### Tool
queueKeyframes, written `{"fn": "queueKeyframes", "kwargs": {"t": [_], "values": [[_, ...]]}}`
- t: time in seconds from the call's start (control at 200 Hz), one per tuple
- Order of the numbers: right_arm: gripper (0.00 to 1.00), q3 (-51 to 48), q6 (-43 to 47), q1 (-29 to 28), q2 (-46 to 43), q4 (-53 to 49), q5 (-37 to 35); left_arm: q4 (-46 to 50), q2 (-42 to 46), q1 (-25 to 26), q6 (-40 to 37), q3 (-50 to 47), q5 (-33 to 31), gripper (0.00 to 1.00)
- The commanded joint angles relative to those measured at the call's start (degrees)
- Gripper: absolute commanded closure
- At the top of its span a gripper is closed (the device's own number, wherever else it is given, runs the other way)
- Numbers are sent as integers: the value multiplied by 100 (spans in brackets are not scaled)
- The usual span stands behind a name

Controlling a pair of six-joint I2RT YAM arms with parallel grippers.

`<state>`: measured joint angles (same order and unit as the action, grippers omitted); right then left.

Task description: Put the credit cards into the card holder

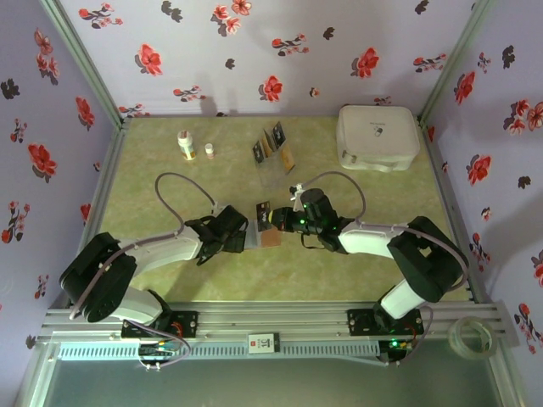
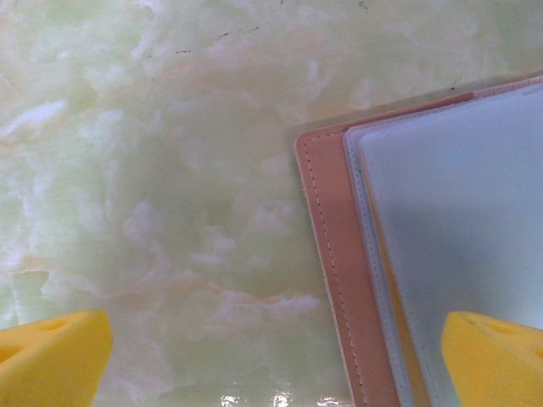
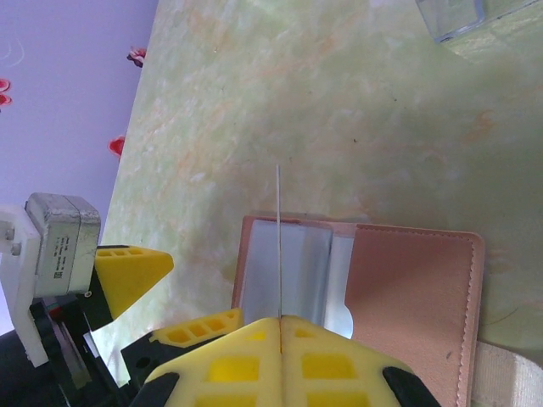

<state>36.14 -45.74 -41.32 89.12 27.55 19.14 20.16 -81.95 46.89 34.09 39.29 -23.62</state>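
Observation:
The card holder (image 1: 271, 240) lies open on the table, reddish-brown with a grey-blue lining (image 3: 293, 263). My right gripper (image 3: 280, 320) is shut on one credit card (image 3: 279, 237), seen edge-on as a thin line standing just above the lining's pockets. In the top view the card (image 1: 264, 211) is dark at the right gripper (image 1: 275, 221). My left gripper (image 2: 271, 365) is open and straddles the holder's left edge (image 2: 327, 254): one fingertip (image 2: 492, 356) over the lining, the other (image 2: 51, 356) over bare table. More credit cards (image 1: 273, 144) stand in a slotted rack.
The slotted rack (image 1: 273, 161) stands behind the holder, its clear corner (image 3: 450, 17) in the right wrist view. A large white case (image 1: 377, 136) sits at the back right. Two small bottles (image 1: 186, 144) stand at the back left. A tape roll (image 1: 471, 335) rests on the front rail.

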Motion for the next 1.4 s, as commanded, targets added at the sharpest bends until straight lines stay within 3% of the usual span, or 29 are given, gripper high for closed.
{"fn": "queueKeyframes", "kwargs": {"t": [0.0,0.835,1.395], "values": [[100,-111,-141,-58,119,341,41,-2,-101,48,-16,102,-182,0],[100,-248,-348,-155,393,814,66,502,-202,49,297,108,-484,0],[100,-896,-716,-472,785,2541,-457,515,-57,48,407,-8,-482,0]]}}
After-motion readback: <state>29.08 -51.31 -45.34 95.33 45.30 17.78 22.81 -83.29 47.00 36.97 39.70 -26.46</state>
